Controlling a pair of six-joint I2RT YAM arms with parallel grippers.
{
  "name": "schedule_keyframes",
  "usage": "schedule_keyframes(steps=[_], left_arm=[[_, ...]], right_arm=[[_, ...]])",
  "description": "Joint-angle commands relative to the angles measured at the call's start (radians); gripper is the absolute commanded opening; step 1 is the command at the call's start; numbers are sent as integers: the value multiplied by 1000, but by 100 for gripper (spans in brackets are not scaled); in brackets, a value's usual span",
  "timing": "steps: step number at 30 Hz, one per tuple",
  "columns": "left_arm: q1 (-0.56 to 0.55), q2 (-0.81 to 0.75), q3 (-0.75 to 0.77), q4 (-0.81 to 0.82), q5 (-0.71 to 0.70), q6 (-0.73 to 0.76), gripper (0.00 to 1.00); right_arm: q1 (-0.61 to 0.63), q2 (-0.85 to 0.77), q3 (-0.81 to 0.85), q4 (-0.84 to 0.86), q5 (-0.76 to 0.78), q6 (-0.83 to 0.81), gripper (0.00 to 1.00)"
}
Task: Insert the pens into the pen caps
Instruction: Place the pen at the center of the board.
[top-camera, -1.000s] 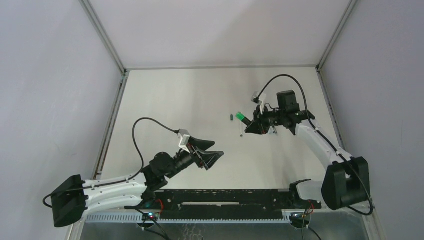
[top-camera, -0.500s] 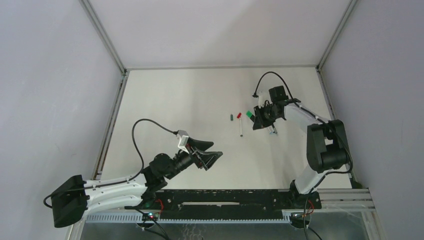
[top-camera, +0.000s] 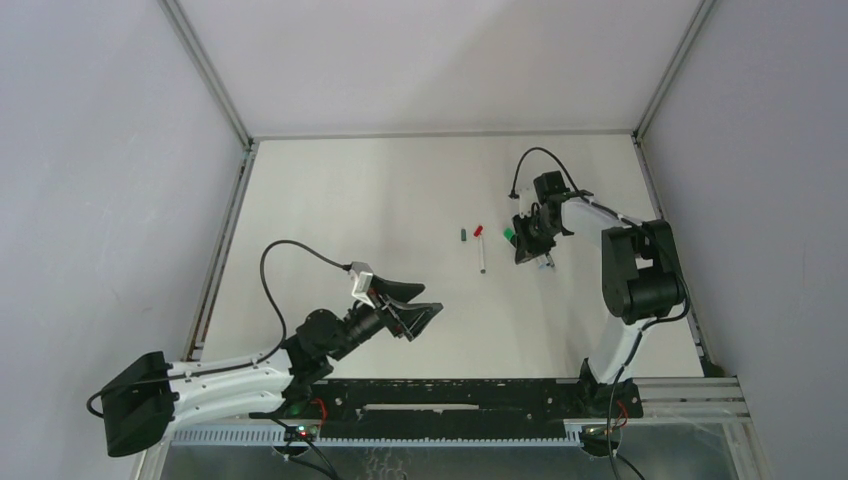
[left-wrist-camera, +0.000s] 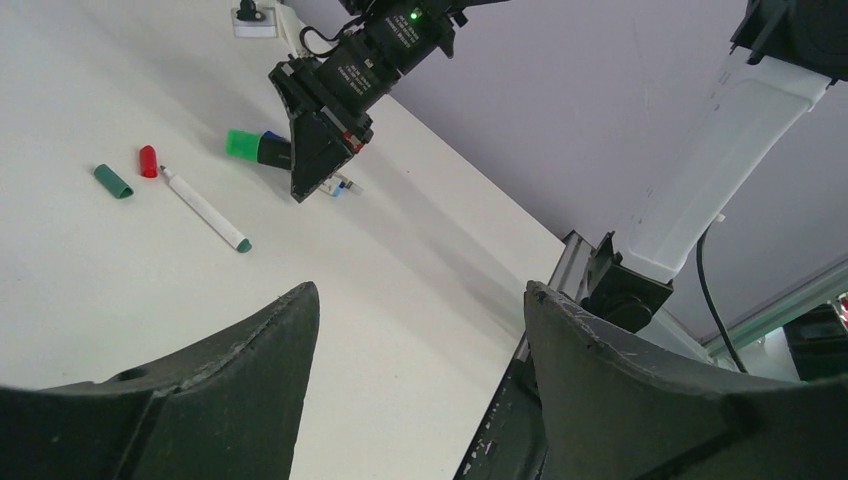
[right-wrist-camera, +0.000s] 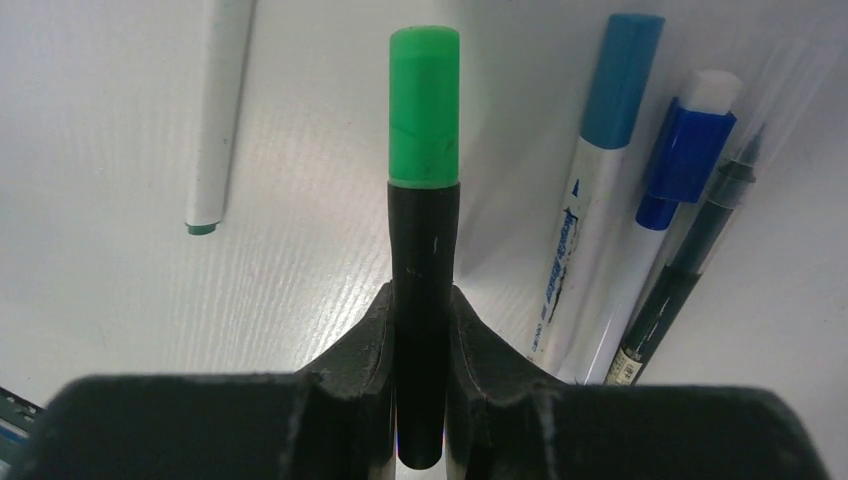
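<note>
Pale grey walls (top-camera: 100, 200) and a metal frame (top-camera: 205, 70) close in the white worktop (top-camera: 350, 220) where we count 5 pens and 2 loose caps.

The only writing on the pens is blue print along the barrel of the light-blue-capped pen (right-wrist-camera: 595, 200) and a small label on the slim dark pen (right-wrist-camera: 700, 250). Both are too small for us to read.

The pens are 1 black marker (right-wrist-camera: 424, 230) with a bright green end, 1 uncapped white pen (right-wrist-camera: 220, 110) with a green end, and 3 lying side by side to the right of the marker. Those 3 are the light-blue-capped pen, the dark-blue-capped pen (right-wrist-camera: 670, 190) and the slim dark pen under a clear cap.

The 2 caps are a dark green cap (left-wrist-camera: 113, 181) and a red cap (left-wrist-camera: 148, 161). They lie near each other, with the red cap just beside the writing tip of the white pen.

The right fingers (right-wrist-camera: 350, 370) pinch the black marker by its barrel, low over the worktop on the far right, with its green end pointing away from the wrist. We cannot tell whether the marker touches the surface.

The left fingers (left-wrist-camera: 230, 400) are spread wide and hold nothing. They hover near the front of the worktop, well apart from the pens.
</note>
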Motion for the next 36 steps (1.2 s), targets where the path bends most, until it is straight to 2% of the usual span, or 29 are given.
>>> schedule_keyframes(steps=[1,18,29,36], left_arm=[[7,-19,-22,39,-11,-5,79],[8,-47,-27,45,-1,-11,79],[8,-44,-23,45,2,-13,79],[8,-40,-17,46,2,-11,80]], right_arm=[[-16,13,38,-26,42,7,18],[-24,20,57,-49,41,2,33],[-32,-12,62,-51,51,1,35],[-35,-90,60,-44,61,-16,36]])
